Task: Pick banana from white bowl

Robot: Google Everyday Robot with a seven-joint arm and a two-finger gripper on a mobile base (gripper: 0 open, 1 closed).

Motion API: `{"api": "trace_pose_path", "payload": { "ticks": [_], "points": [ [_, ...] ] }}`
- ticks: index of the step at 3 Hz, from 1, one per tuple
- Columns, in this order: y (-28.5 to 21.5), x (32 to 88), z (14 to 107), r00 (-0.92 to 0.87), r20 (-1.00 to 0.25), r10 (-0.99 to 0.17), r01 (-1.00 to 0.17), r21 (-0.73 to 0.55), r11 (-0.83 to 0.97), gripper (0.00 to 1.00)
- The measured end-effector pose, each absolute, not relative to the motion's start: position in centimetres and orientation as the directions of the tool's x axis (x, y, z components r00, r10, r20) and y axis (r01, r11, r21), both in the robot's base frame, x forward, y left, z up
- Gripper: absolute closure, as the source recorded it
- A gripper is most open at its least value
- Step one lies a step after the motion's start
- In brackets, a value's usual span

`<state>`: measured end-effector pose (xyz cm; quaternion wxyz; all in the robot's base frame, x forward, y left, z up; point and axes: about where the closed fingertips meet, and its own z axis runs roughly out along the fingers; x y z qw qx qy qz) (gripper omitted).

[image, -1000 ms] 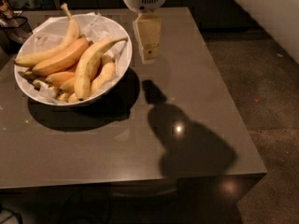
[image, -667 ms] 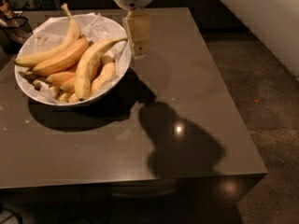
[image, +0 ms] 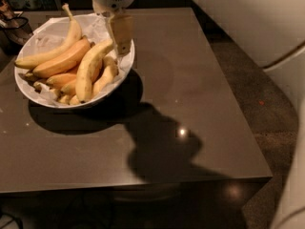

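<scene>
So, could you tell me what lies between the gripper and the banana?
Nothing; the camera view shows the gripper at the rim of the white bowl, right beside the banana.

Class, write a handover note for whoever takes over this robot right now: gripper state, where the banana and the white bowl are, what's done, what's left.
Gripper: hovers over the right rim of the white bowl, by the stem end of the banana.
Banana: lies in the bowl on top of the other bananas, not grasped.
White bowl: on the left part of the table.
Done: gripper is at the bowl.
Left: lower, grasp the banana, lift it out.
</scene>
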<state>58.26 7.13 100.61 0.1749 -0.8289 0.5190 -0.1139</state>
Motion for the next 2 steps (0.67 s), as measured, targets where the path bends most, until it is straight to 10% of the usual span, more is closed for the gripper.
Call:
{"api": "trace_pose_path", "payload": {
  "ticks": [2],
  "points": [
    [9.67, 59.05, 98.93, 0.503, 0.030, -0.864, -0.800, -0.363, -0.479, 0.30]
  ]
}}
